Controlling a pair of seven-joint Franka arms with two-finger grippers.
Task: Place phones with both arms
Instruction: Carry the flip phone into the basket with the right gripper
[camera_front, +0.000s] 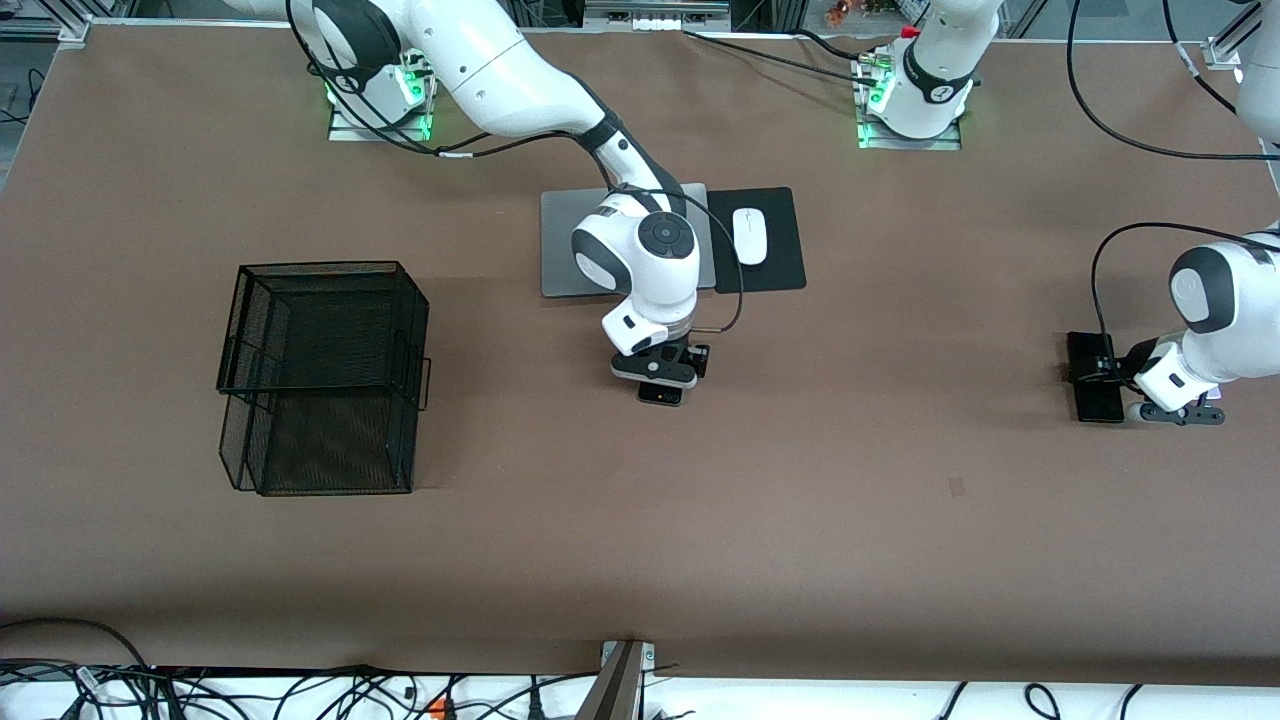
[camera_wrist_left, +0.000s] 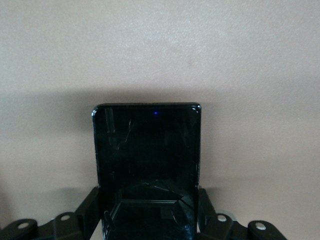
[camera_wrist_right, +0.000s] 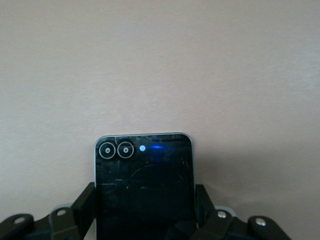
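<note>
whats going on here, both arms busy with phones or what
Yes, each arm is on a phone. The right gripper is down at the middle of the table, its fingers on either side of a small folded phone. The left gripper is at its own end of the table, fingers flanking a long black phone. The long phone looks to be lying on the table; the small one is gripped and being lifted off it. The black mesh basket stands toward the right arm's end.

- Right arm (camera_front: 520, 70): white rounded shells, dark grey joint bands, round grey cap, looping black cable.
- Left arm (camera_front: 1215, 300): matching white-and-grey shells, black cable.
- Bases glow green.
</note>
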